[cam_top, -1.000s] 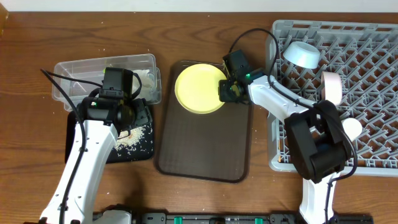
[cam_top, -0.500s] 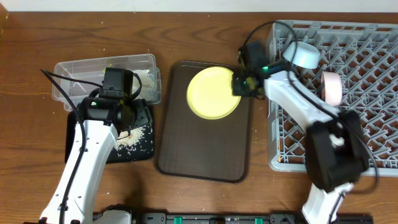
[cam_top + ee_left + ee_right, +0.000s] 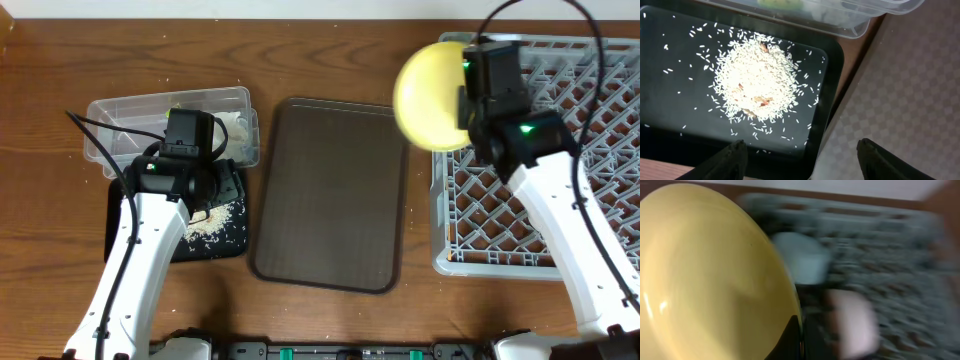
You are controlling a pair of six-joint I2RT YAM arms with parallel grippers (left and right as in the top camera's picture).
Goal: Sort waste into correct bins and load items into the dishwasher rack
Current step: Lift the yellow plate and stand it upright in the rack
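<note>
Right jaws clamp yellow plate [image 3: 428,95]; left jaws gape over rice [image 3: 757,82] in black tray [image 3: 670,125]

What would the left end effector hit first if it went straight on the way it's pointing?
Most likely the black tray, near its right rim just beside the rice pile. The left end effector points down at it, open; depth is unclear.

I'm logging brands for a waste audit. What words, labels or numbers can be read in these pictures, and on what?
No text can be read anywhere.
Wrapper in the tub: only a yellow-green sliver shows, and its print is too blurred to read.
Plate, black tray, rack: no marks seen. The rack is blurred in the right wrist view.
</note>
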